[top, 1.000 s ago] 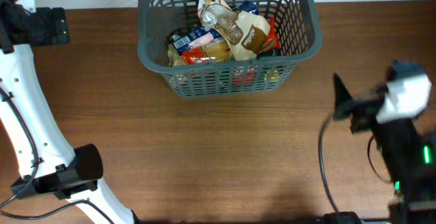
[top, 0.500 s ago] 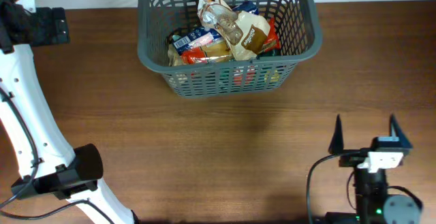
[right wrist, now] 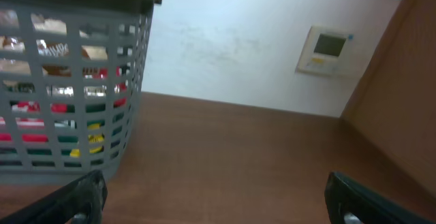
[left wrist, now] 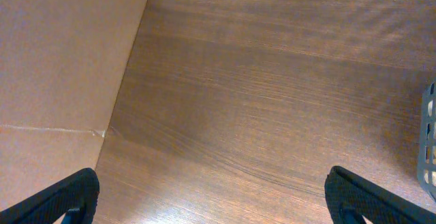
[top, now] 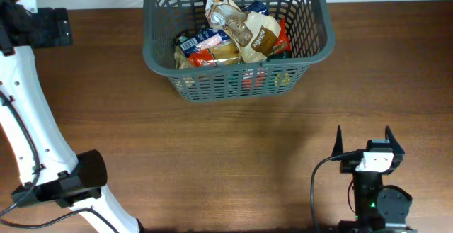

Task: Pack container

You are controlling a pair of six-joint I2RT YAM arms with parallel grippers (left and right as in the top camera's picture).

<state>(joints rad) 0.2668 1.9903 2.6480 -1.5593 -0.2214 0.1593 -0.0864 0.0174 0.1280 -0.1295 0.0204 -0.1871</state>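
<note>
The container, a dark grey lattice basket (top: 313,45), stands at the back middle of the table, filled with several food packets (top: 233,35). Its slotted side also shows in the right wrist view (right wrist: 68,81), and one edge in the left wrist view (left wrist: 429,142). My right gripper (top: 363,142) is open and empty at the front right, pointing toward the back, well short of the basket; its fingers show in the right wrist view (right wrist: 218,197). My left gripper (left wrist: 218,197) is open and empty over bare wood at the far left; it shows at the top left overhead.
A wall with a white thermostat panel (right wrist: 328,48) lies behind the table. A brown board (left wrist: 61,81) borders the table's left side. A black cable (top: 318,183) loops beside the right arm.
The right arm has swung down and left from the right edge to the front, turning its open gripper to point at the back. The basket and left arm have not moved.
</note>
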